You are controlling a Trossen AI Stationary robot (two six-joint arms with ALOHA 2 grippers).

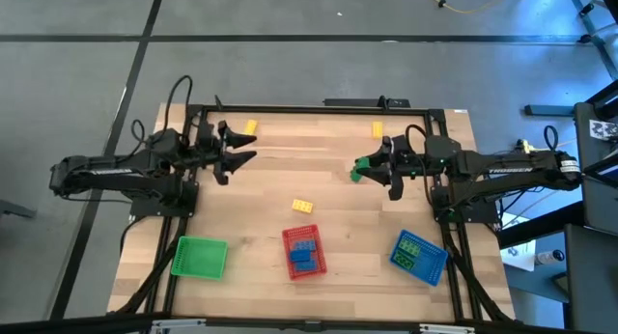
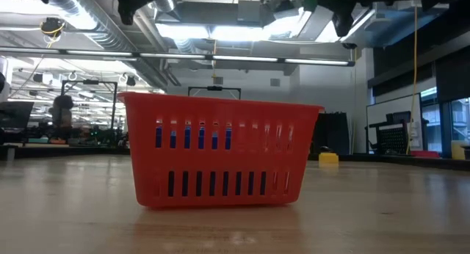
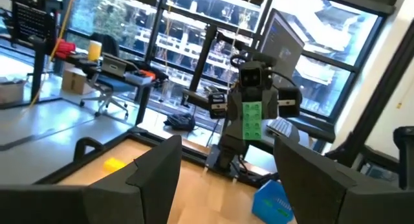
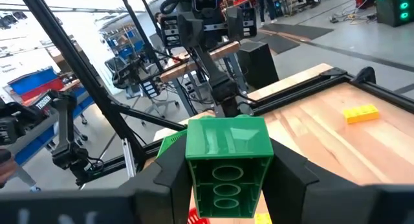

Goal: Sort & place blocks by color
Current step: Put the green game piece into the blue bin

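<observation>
With the left gripper (image 1: 243, 149) idle at far left, fingers apart (nothing between them), the right gripper (image 1: 364, 170) holds a green block (image 4: 226, 160) clamped aloft, which could land in the nearby blue tray (image 1: 419, 256) instead of the distant green tray (image 1: 199, 258).

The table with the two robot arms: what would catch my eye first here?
Probably the green brick clamped in the right gripper, raised over the table's right half. Next, three bright trays along the near edge: green tray, red tray and blue tray. The left gripper hangs open and empty opposite.
</observation>
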